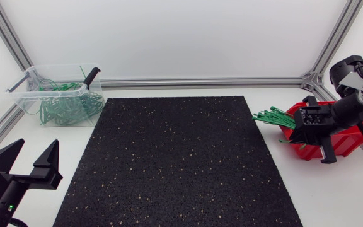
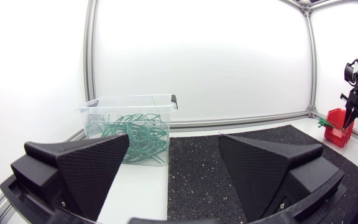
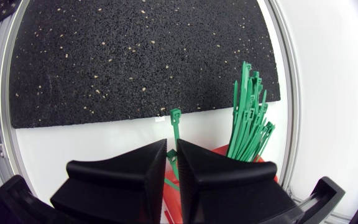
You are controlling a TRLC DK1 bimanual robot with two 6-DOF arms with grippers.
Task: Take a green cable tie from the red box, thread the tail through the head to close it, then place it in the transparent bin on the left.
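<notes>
Green cable tie (image 3: 175, 124): clamped between nearly closed fingers of right gripper (image 3: 172, 150), over red box (image 1: 345, 140) at 3 o'clock on table (image 1: 169, 91). Risk: thin hold, likely slip or twist during lift, spoiling threading. Left gripper (image 1: 36, 145) at 7 o'clock, fingers wide apart.

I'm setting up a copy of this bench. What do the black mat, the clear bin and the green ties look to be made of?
Mat: likely rubber granulate, matte black with pale specks and a grainy surface. Bin: clear, glossy hard plastic; the contents show through its walls. Cable ties: green plastic, probably nylon, in thin smooth strips that fan out stiffly.
</notes>
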